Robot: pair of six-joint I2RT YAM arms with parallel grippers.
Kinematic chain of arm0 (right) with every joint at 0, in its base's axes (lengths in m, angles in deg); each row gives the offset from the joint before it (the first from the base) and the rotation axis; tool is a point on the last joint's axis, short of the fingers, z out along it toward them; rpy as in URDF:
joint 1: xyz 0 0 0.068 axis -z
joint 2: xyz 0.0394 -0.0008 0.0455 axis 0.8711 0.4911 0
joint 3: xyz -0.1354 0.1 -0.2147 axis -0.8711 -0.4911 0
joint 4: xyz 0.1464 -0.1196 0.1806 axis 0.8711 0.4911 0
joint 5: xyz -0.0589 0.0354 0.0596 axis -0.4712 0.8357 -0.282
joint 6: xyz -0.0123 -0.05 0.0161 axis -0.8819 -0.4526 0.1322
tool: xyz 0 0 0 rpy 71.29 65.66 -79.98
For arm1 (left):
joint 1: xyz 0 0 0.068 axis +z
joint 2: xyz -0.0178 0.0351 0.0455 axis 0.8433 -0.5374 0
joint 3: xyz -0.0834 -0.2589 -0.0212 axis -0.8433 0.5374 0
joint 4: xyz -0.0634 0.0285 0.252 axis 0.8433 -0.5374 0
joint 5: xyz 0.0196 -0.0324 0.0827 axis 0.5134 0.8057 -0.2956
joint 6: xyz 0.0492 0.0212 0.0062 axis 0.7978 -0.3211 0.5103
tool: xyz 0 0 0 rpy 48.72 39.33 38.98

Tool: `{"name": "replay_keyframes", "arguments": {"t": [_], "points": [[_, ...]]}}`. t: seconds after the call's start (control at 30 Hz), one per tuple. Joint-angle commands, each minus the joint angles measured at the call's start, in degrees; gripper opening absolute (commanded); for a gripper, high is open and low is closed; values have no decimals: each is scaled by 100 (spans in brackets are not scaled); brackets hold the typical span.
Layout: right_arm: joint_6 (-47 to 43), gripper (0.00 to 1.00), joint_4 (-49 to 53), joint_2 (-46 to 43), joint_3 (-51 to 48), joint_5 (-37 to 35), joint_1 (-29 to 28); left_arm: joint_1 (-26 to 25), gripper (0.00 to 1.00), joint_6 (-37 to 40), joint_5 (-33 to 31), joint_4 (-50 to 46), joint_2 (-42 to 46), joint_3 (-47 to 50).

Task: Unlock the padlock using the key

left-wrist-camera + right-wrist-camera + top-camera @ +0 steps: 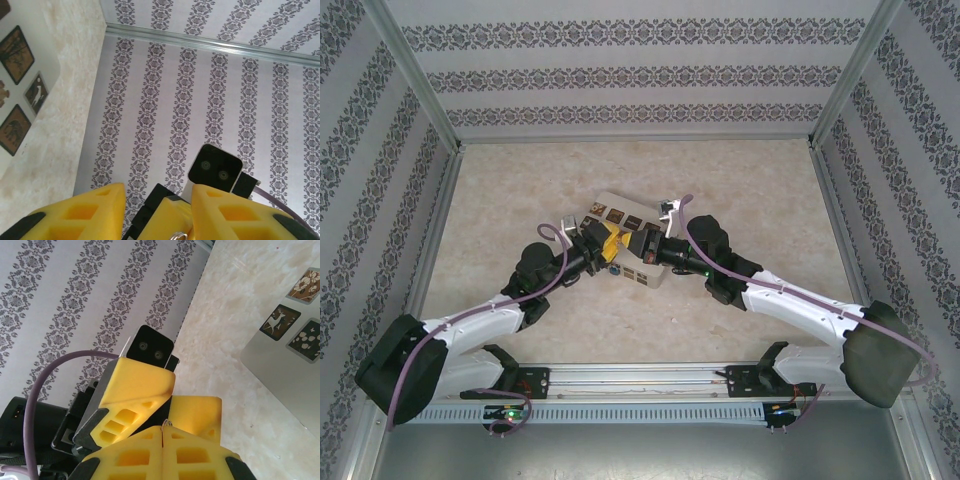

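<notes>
While right gripper (162,436) pinches key (164,426) between closed fingertips (192,442), left gripper (157,192) opposite, hold unclear.

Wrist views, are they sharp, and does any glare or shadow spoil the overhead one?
Left wrist view: wallpaper crisp, left gripper's fingers a little soft up close. Right wrist view: right gripper's fingers sharp, no glare. Top external view: even light, faint shadows under the arms, no glare on the cream box.

The box (628,216) sits mid-way on the table (750,190); over its near edge the left gripper (610,244), on the left, meets the right gripper (632,247), on the right, tip to tip; the key (163,429) lies between the right gripper's fingers (197,456).
</notes>
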Motion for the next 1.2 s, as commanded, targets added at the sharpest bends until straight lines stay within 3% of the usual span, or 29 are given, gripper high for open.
{"name": "replay_keyframes", "arguments": {"t": [0.0, 0.6, 1.17], "points": [[-168, 0, 10, -74, 142, -91, -20, -93, 41, -46, -115, -17, 167, 97], [-208, 0, -147, 731, 880, 157, -164, -96, 64, -179, -188, -126, 441, 194], [-150, 0, -182, 710, 620, 70, -225, -93, 53, -251, -385, 32, 353, 168]]}}
